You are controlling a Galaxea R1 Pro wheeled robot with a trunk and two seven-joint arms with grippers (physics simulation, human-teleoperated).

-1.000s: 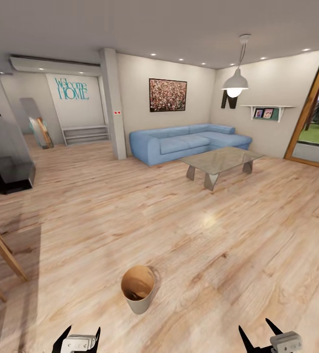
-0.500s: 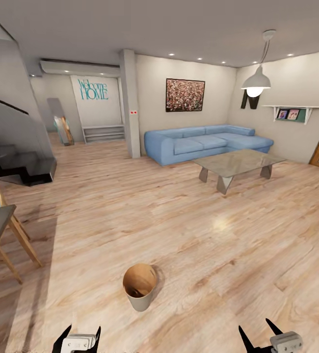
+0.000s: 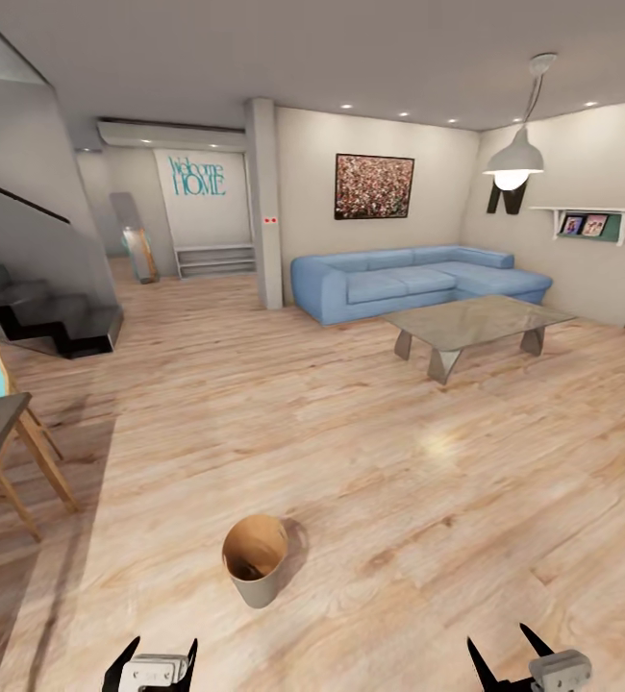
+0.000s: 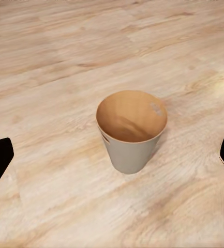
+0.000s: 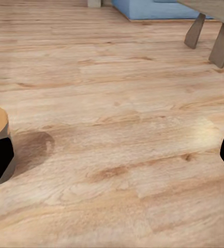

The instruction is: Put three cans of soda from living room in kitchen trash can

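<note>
Ahead we see the tash can (image 3: 255, 560) upright on the wood floor (image 3: 370, 432), between our left claw (image 3: 151, 663) and right claw (image 3: 511, 654), both open and empty; sofa (image 3: 418, 279) and glass table (image 3: 476, 322) stand far behind.

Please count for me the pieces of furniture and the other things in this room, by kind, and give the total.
Sofa: 1
Coffee table: 1
Trash can: 1
Hanging lamp: 1
Framed picture: 1
Wall shelf: 1
Claws, left claw and right claw, both open and holding nothing: 2
Total: 8
</note>
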